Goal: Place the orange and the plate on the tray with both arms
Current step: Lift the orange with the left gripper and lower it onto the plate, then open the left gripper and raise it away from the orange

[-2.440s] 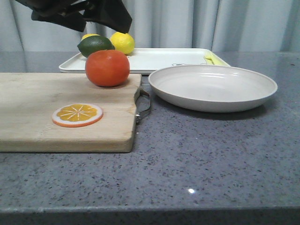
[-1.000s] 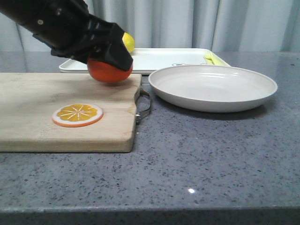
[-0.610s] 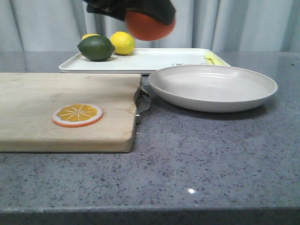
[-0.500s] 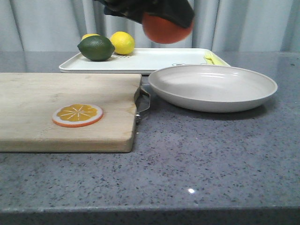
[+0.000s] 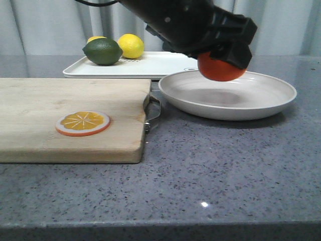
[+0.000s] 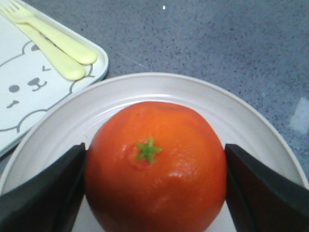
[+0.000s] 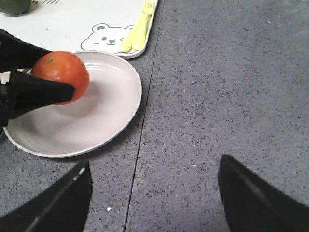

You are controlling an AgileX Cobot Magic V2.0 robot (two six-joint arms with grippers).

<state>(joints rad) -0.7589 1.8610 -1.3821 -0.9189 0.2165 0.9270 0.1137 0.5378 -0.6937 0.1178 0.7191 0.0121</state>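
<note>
The orange (image 6: 155,166) is round and glossy, deep orange with a small green star-shaped stem scar on top and finely dimpled skin. The left pincer (image 6: 154,188) is clamped on it, one matte black finger (image 6: 43,193) pressed to each side, and holds it above the plate (image 5: 261,98) with a soft shadow on the dish beneath. The plate is a wide, shallow, matte off-white round with a raised curved rim, resting on the speckled grey stone desk (image 5: 210,170) just in front of the tray (image 5: 160,63).

The tray is flat, white and rectangular with rounded corners. Only the wrist views show its bear drawing (image 7: 107,35) and the pale yellow fork (image 6: 53,36) and second utensil lying beside it. The front view shows the pale wooden cutting board (image 5: 60,108) with a metal handle at its end, the flat orange slice (image 5: 83,123) lying on it, and the dark green lime (image 5: 102,51) and yellow lemon (image 5: 130,45) at the tray's far left end.

The right pincer (image 7: 152,193) is spread wide apart with nothing between its dark fingers, over bare desk beside the plate, and shows only in its own wrist view
</note>
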